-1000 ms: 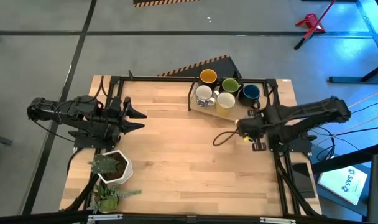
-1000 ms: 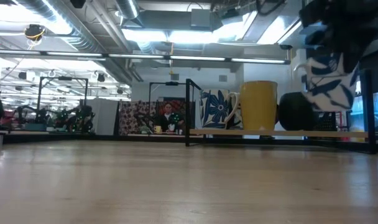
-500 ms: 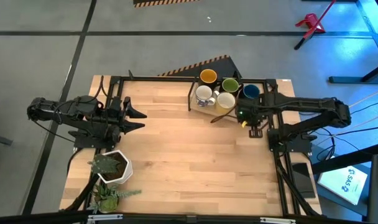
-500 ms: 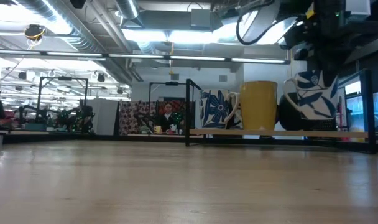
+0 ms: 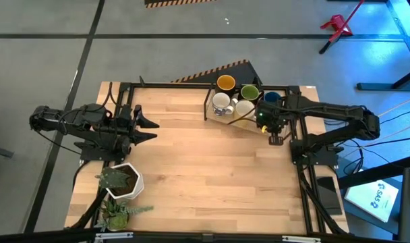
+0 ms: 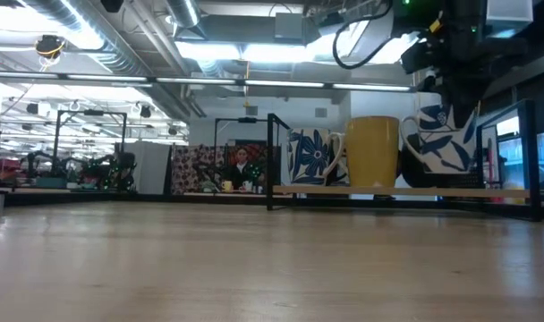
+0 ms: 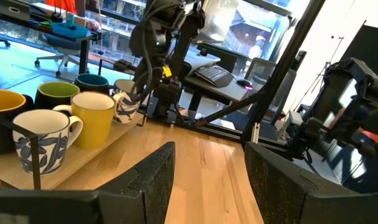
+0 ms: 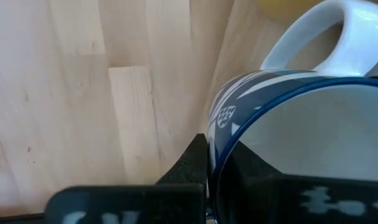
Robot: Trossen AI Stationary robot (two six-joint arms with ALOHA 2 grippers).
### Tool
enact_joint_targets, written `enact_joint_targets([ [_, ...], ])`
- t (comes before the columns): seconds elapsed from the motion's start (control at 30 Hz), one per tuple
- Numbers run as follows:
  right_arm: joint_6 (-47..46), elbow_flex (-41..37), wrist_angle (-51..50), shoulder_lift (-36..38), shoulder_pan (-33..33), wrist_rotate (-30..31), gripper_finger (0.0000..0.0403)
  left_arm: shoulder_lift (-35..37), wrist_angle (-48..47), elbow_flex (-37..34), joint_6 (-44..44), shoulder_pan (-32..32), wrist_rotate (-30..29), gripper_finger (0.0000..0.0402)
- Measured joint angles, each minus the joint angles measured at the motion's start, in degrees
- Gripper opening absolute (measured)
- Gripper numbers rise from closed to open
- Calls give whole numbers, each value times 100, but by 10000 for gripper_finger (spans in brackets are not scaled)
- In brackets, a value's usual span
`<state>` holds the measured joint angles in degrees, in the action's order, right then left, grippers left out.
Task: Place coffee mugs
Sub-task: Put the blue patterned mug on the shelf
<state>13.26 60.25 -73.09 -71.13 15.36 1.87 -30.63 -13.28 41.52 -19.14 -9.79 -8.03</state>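
My right gripper (image 5: 268, 119) hangs over the near right corner of a wooden board (image 6: 379, 190) at the table's far right and is shut on a white mug with blue leaves (image 6: 442, 143). From above the gripper hides this mug. Five more mugs stand on the board: dark with orange inside (image 5: 225, 83), green (image 5: 250, 92), blue (image 5: 272, 99), white with blue pattern (image 5: 221, 102) and yellow (image 5: 245, 108). My left gripper (image 5: 148, 128) waits open over the table's left side. My right gripper has the mug's wall at the blue rim (image 8: 215, 134), about a quarter of the way round from the handle (image 8: 338, 28). One finger (image 8: 192, 163) is outside the wall and the other is inside, coming from above and pointing down. The mug is nearly upright; whether its base touches the board I cannot tell.
A black metal frame (image 5: 166, 86) runs along the table's far and side edges, with an upright post (image 6: 271, 161) beside the board. A white hexagonal plant pot (image 5: 124, 181) sits near the table's near left corner. Bare wood lies in the middle (image 5: 205, 162).
My right gripper has carried the blue-leaf mug from the table's right middle toward the far edge and down, up to the board beside the yellow mug. It has stayed shut on the mug, which was tilted and has come nearer to upright.
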Motion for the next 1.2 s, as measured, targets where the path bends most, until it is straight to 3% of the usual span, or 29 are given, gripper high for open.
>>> enact_joint_targets([
  [0.3,54,-511,87,18,20,-62,3,0,2,0,17,1,-2,188],
  [0.73,267,-555,464,28,285,-113,3,1,1,0,15,-1,-92,188],
  [0.93,239,-570,518,15,358,302,36,1,0,0,-2,-1,-92,188],
  [1.2,234,-573,622,14,344,203,80,0,0,0,-2,-1,-90,188],
])
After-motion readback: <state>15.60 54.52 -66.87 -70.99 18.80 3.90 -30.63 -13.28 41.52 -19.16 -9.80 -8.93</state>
